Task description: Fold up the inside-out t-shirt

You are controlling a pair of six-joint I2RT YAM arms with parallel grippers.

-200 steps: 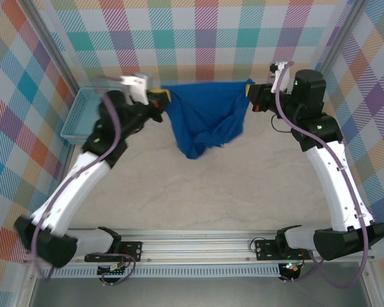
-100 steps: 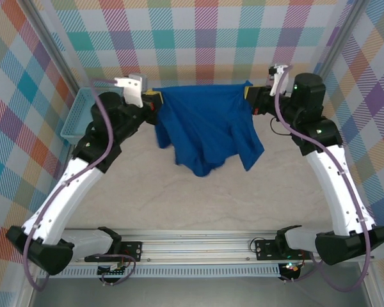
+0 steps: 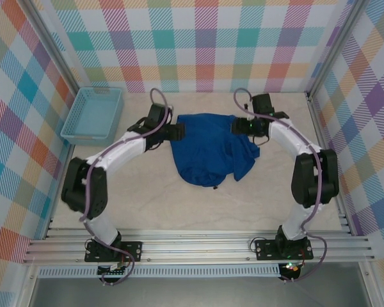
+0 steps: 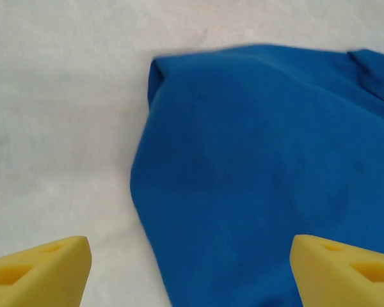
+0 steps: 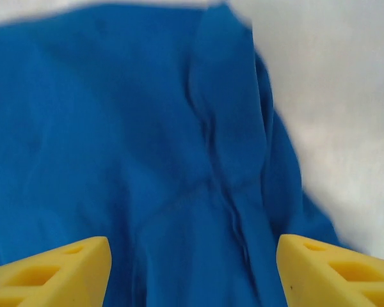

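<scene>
The pale tabletop (image 3: 179, 204) carries the inside-out t-shirt (image 3: 208, 150), lying rumpled between my two arms and well apart from the basket (image 3: 93, 115). I see the left gripper (image 3: 177, 131) at its left edge and the right gripper (image 3: 238, 126) at its right, both spread wide and empty. Whether the fingertips brush the cloth, I cannot tell.

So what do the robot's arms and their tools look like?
The left arm and right arm have white shells, bulky black joints and a looping purple cable each. The left tool and right tool are black, with yellow wedge-shaped fingers that have recessed slots.
</scene>
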